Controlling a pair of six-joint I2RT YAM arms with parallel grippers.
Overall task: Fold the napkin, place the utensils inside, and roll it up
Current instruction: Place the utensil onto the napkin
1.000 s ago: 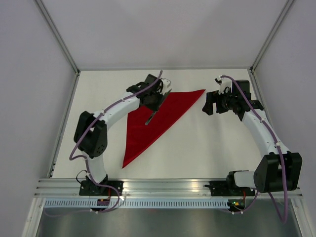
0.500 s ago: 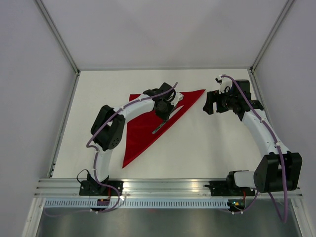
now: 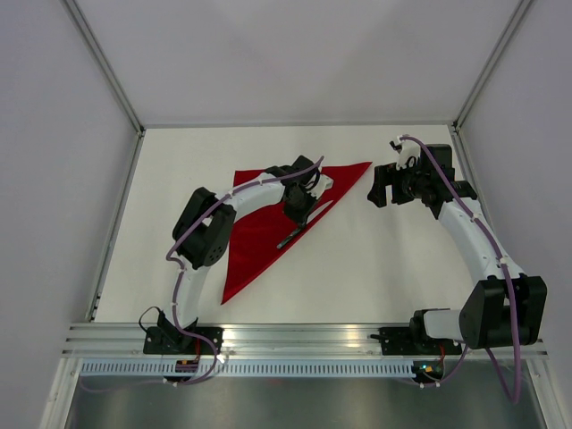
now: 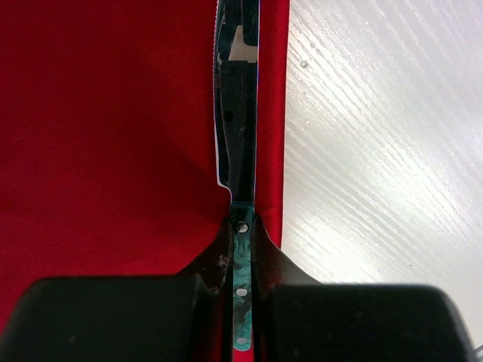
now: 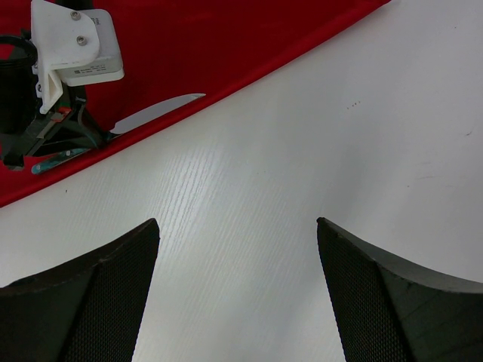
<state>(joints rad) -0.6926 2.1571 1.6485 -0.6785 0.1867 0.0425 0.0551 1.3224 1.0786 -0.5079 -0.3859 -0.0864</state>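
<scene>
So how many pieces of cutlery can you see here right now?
1: a knife, pinched in the left claw, along the red napkin's long edge. Others could be hidden under the cloth or claw.

table (image 3: pixel 375 268): white, faint wood grain | walls (image 3: pixel 295 54): plain pale grey panels at far, left and right sides | struts (image 3: pixel 103 63): two, aluminium, slanting to table's far corners | rail (image 3: pixel 304 335): silvery grooved extrusion along table's near edge | slotted strip (image 3: pixel 304 366): just below rail
</scene>
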